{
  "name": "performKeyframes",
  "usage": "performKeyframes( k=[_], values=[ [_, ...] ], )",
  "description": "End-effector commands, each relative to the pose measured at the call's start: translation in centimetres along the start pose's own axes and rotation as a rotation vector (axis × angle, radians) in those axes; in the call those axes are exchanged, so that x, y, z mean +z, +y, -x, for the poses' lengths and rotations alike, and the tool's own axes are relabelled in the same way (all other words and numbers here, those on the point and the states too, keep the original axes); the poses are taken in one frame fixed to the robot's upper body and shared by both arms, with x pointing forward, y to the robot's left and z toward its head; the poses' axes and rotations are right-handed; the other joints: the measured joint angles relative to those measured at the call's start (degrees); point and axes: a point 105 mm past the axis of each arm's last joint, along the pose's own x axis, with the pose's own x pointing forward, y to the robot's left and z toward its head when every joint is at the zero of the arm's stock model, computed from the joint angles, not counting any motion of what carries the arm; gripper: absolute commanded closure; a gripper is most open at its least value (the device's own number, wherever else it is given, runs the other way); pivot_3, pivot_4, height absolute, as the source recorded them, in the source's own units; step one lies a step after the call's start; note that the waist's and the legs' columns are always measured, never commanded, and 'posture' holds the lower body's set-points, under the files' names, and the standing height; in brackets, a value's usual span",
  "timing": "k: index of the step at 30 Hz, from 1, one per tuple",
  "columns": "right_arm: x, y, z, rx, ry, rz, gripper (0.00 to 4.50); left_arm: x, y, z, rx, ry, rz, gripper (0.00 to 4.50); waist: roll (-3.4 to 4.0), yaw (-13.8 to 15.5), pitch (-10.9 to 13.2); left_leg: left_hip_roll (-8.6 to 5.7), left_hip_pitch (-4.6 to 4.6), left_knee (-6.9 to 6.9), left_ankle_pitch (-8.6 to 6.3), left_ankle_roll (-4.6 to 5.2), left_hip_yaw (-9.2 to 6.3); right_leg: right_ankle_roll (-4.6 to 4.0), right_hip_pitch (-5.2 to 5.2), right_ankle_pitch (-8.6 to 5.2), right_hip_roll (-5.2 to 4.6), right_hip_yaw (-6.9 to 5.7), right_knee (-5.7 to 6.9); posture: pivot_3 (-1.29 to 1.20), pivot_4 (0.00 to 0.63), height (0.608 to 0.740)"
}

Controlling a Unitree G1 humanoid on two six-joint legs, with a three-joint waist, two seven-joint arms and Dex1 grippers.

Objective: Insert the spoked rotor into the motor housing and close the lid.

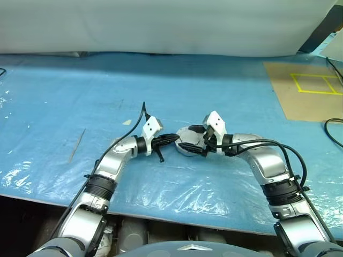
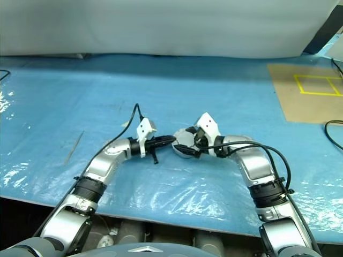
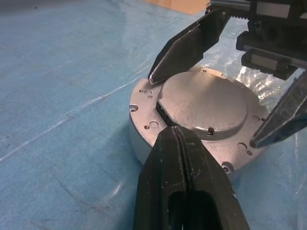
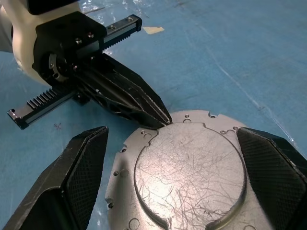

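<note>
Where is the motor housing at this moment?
In the left eye view the motor housing sits on the blue table cover, near the middle, between the shut left gripper and the open right gripper, whose fingers flank it.

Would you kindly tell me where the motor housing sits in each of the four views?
Left eye view: motor housing, centre, between both hands.
Right eye view: centre, again between the hands.
Left wrist view: centre-right, lid on.
Right wrist view: lower centre.
Shared landmark: the shut left hand touching the housing's rim.
</note>
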Motion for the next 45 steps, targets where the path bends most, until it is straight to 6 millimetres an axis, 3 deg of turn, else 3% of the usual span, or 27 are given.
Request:
performKeyframes(
  k=[1,5,12,16,28,32,35,41,42,45],
  values=[
    [3.8,-1.5,1.6,-0.071,-0.137,0.036,0.02,-0.6,-0.6,-0.2,-0.026,0.027,0.003,4.50,0.00,0.02,0.00,0.00,-0.03,0.00,0.01,-0.02,0.00,0.00,-0.03,0.00,0.00,0.00,0.00,0.00,0.150,0.740],
    [3.9,-2.7,3.3,-0.120,-0.154,-0.038,0.02,-0.7,-0.7,-0.2,-0.031,0.027,0.004,4.50,0.00,0.11,0.00,0.00,-0.06,-0.01,0.02,-0.02,0.02,0.00,-0.05,0.00,0.00,-0.01,0.01,0.00,0.150,0.740],
    [-3.2,-3.4,6.6,-0.117,0.022,-0.628,0.02,-0.7,-1.0,-0.2,-0.038,0.027,-0.004,4.50,0.00,0.55,0.00,-0.02,-0.07,-0.04,0.04,-0.01,0.02,0.00,-0.03,0.00,0.00,-0.02,0.00,0.00,0.150,0.740],
    [-5.0,-3.4,7.8,-0.137,-0.002,-0.809,0.02,-0.8,-1.0,-0.1,-0.037,0.028,-0.003,4.50,0.11,0.95,-0.02,0.00,-0.08,-0.05,0.06,0.01,0.09,-0.01,-0.09,0.00,0.00,-0.05,0.02,0.00,0.150,0.740],
    [-4.8,-0.9,3.2,-0.038,-0.085,-0.914,0.02,-0.7,-0.6,0.0,-0.029,0.034,-0.012,4.50,0.12,1.00,-0.03,0.04,0.03,-0.03,0.05,-0.05,0.14,-0.01,-0.03,0.00,0.00,-0.05,0.04,0.00,0.150,0.740],
    [-5.1,-0.7,2.9,-0.032,-0.087,-0.935,0.02,-0.7,-0.7,0.1,-0.029,0.032,-0.009,4.50,0.12,1.00,-0.03,0.04,0.03,-0.03,0.05,-0.06,0.14,-0.01,-0.02,0.00,0.00,-0.05,0.03,0.00,0.150,0.740],
    [-5.1,-0.7,3.1,-0.031,-0.098,-0.940,0.63,-0.7,-0.7,0.2,-0.026,0.030,-0.007,4.50,0.12,0.99,-0.03,0.03,0.03,-0.03,0.04,-0.07,0.13,-0.01,-0.02,0.00,0.00,-0.05,0.03,0.00,0.150,0.740],
    [-4.8,-1.4,3.9,-0.047,-0.139,-0.951,2.49,-0.8,-0.9,0.1,-0.027,0.030,0.001,4.50,0.13,1.02,-0.03,0.02,0.01,-0.06,0.05,-0.08,0.13,-0.01,-0.05,0.00,0.00,-0.05,0.02,0.00,0.150,0.740],
    [-4.8,-1.4,4.0,-0.047,-0.141,-0.955,2.70,-0.8,-0.9,0.1,-0.030,0.031,0.001,4.50,0.13,1.16,-0.03,0.02,0.01,-0.05,0.04,-0.08,0.14,-0.01,-0.04,0.00,0.00,-0.05,0.02,0.00,0.150,0.740],
    [-4.6,-1.1,3.9,-0.032,-0.148,-0.954,2.74,-0.8,-0.9,0.0,-0.028,0.029,0.004,4.50,0.13,1.24,-0.03,0.00,0.04,-0.01,0.04,-0.08,0.14,0.00,0.03,0.00,-0.06,-0.06,0.02,0.00,0.150,0.740]
  ],
)
